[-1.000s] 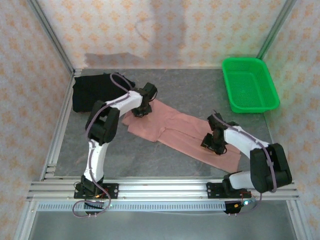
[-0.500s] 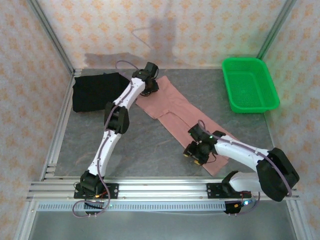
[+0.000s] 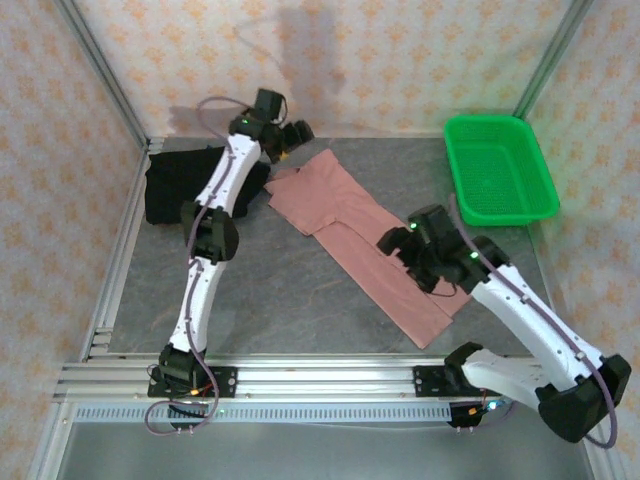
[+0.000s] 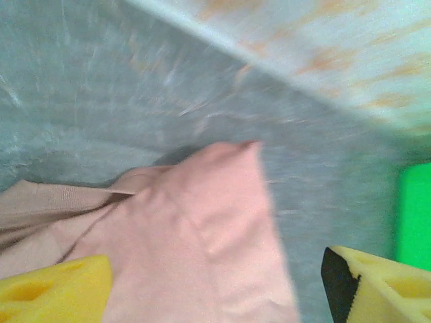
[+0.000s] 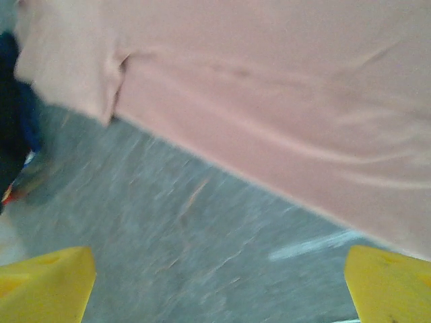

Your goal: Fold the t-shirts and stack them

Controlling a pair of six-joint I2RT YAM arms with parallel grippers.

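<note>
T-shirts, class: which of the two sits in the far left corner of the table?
The black t-shirt; the salmon-pink t-shirt lies spread diagonally in the middle instead.

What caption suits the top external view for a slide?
Left gripper and right gripper, both open, above the partly folded pink t-shirt; black t-shirt at far left, green basket at far right.

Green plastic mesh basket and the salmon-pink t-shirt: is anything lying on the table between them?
No. In the top external view, the stretch between the green plastic mesh basket and the salmon-pink cloth t-shirt is bare grey tabletop.
</note>
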